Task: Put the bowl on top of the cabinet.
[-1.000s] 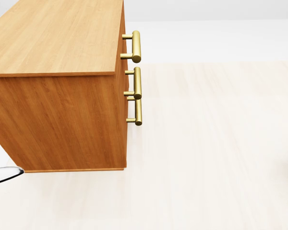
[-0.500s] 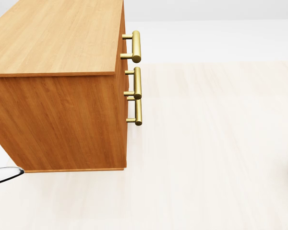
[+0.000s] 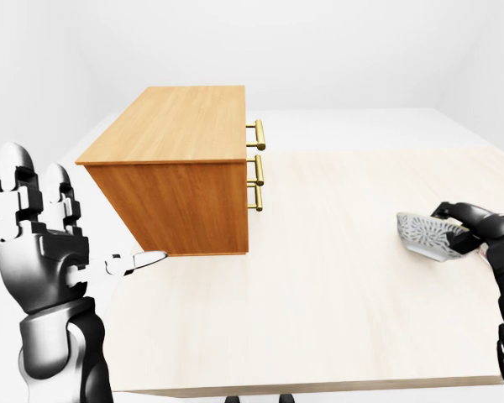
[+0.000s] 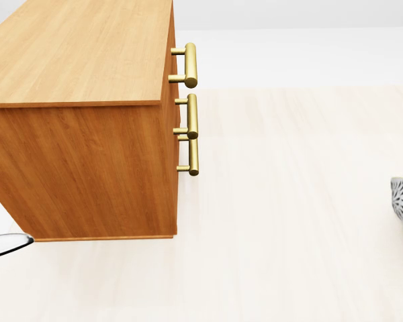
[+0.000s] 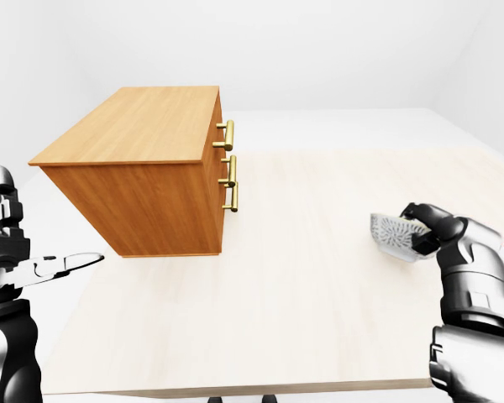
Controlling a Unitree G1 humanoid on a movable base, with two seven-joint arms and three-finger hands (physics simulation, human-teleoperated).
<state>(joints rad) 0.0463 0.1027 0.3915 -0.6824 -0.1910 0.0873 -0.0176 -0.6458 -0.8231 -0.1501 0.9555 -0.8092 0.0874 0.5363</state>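
Step in hand: carry phase, by my reading. My right hand (image 5: 441, 233) has its fingers clamped round the rim of the bowl (image 5: 393, 235). The bowl is tipped on its side with its mouth turned away from the palm. It looks lifted off the table (image 5: 302, 294), though I cannot confirm the gap beneath it.

My left hand (image 3: 38, 243) holds nothing. Its fingers stand upright and apart, with one digit pointing toward the cabinet (image 5: 143, 206) and stopping just short of the near lower corner.

Location: the bowl projects leftward beyond the right fingertips. The cabinet is well apart from those fingertips, to their left in the right-eye view, and its top surface sits above their present level.

Next move, as I judge it: raise the right hand until the bowl clears the cabinet's top edge, travel left across the table, and roll the wrist so the bowl's base faces down before the fingers release. The three handles (image 5: 228, 172) jut out on the side facing the fingers and should be passed above, not alongside.

Materials:
- Bowl: rounded and shallow, pale grey with a dark speckled pattern; it looks hard and glazed.
- Cabinet: box-shaped, with warm orange wood grain on the sides and a lighter flat top.
- Handles: brass-coloured cylindrical bars on short posts.
- Table: pale wood with faint grain and a matte finish.
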